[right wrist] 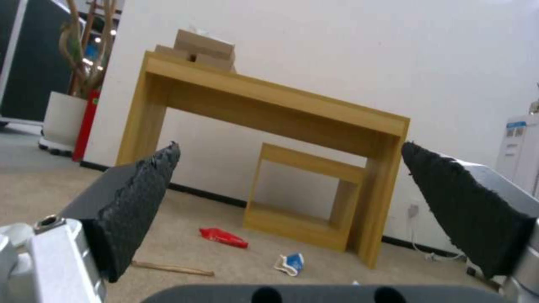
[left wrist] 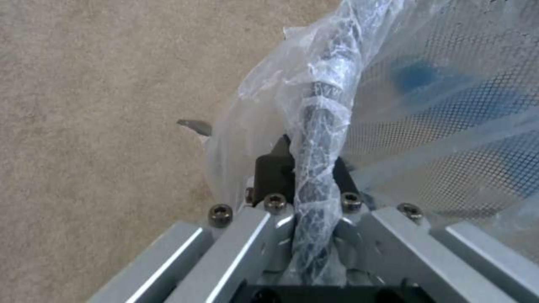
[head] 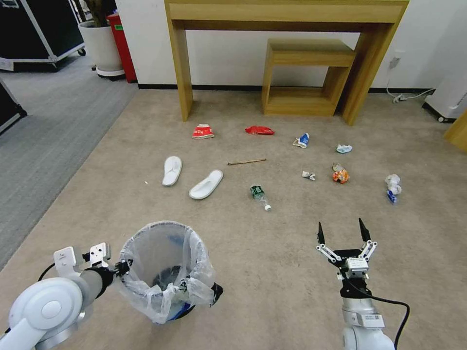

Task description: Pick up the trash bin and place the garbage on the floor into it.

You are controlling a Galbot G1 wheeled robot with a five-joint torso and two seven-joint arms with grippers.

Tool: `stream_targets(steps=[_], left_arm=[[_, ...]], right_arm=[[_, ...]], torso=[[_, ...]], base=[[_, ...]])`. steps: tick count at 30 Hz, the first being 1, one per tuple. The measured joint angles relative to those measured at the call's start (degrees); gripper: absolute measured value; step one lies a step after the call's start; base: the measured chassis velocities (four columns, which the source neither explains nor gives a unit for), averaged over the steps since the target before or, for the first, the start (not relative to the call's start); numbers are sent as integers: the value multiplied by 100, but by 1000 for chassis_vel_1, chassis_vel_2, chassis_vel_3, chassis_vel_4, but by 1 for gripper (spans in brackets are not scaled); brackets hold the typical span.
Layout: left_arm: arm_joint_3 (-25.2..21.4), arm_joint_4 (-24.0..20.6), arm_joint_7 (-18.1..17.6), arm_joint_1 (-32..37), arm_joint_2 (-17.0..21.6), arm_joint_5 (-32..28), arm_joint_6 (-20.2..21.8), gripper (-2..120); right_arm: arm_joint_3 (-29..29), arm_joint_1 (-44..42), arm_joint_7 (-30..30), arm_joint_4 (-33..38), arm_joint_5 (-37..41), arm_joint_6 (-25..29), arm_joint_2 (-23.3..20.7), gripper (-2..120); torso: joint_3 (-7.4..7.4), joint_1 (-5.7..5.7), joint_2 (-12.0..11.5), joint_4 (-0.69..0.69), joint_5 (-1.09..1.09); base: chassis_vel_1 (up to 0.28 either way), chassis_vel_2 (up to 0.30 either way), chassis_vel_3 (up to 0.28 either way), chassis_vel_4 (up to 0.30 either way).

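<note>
Black pads on the left gripper (left wrist: 306, 168) pinch the rim of the trash bin (head: 165, 270), with the crinkly plastic bag (left wrist: 314, 118) squeezed in between. The bin hangs from that one pinch, tipped a little, just beside the gripper. The right gripper (head: 343, 232) is out to the other side of the bin, spread wide and holding nothing. The garbage lies on the carpet (head: 272, 272) ahead of it. Closest is the clear bottle (head: 260, 196). Farther out are two white slippers (head: 192, 177), a wooden stick (head: 247, 162), an orange wrapper (head: 340, 175) and some crumpled paper (head: 393, 187). Farthest are a crushed red cup (head: 203, 131), a red wrapper (head: 259, 130) and a blue and white carton (head: 302, 140), near the wooden table (head: 287, 14). The bag is slippery, so I think the rim could slide out of the pinch and the bin could drop. The bin is also tipped, so things put in might fall back out.
</note>
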Motion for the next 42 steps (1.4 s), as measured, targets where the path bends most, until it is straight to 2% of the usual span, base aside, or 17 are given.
stream_targets(steps=[15, 32, 42], left_arm=[[78, 31, 20, -20, 11, 42, -1, 0], [41, -96, 76, 191, -30, 236, -14, 0], [-55, -181, 90, 279, -30, 252, -24, 0]], right_arm=[[22, 64, -1, -56, -35, 79, -1, 100], [-27, -88, 20, 132, -18, 54, 3, 100], [-66, -187, 287, 334, -90, -67, 0, 100]], torso=[[0, 0, 0, -1, 1], [-1, 0, 0, 1, -1], [-1, -1, 0, -1, 1]], base=[[20, 17, -21, -24], [217, 224, -221, -221], [30, 32, -25, -29]])
